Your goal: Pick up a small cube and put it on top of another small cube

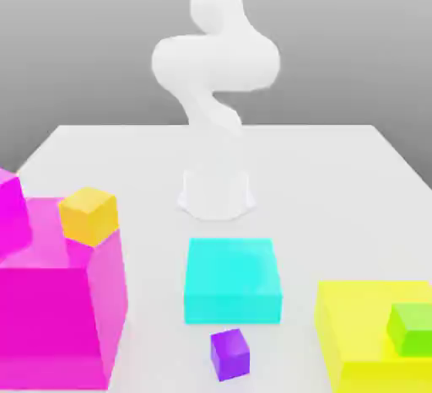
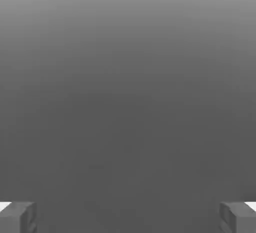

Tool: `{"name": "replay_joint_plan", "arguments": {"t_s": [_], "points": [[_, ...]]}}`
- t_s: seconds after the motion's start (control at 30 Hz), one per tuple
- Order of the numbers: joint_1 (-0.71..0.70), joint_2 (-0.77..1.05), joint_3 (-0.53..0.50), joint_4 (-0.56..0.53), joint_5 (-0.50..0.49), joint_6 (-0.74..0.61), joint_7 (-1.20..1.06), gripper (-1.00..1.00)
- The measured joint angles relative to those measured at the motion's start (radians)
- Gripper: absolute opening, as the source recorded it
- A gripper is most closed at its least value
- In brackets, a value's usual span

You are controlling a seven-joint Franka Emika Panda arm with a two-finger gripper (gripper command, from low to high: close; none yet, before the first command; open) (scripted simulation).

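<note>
A: Quick, where's the small purple cube [image 1: 229, 354]?

B: On the white table [image 1: 337, 172], close to the front edge, just in front of the cyan block [image 1: 232, 280]. Near it, not touching. Sitting flat, nothing holding it.

A: Other small cubes?

B: Orange cube [image 1: 88, 214] is up on the magenta block [image 1: 59, 307], at the exterior view's left. Green cube [image 1: 412, 329] is on top of the yellow block [image 1: 371, 336], exterior view's right.

A: Arm?

B: White arm [image 1: 215, 71] rises from its base [image 1: 217, 193] behind the cyan block, curls up and out of the top of the exterior view. Well apart from the purple cube.

A: Gripper?

B: The gripper [image 2: 128, 217] shows in the hand view: two grey fingertips [image 2: 17, 217], one at each side edge, spread wide. Nothing between them, just plain grey background. Jaws wide open and empty.
</note>
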Motion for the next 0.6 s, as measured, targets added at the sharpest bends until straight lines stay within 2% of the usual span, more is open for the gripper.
{"name": "replay_joint_plan", "arguments": {"t_s": [0.6], "points": [[0.081, 0.659, -0.042, -0.178, 0.050, 0.311, -0.209, 0.00]]}}
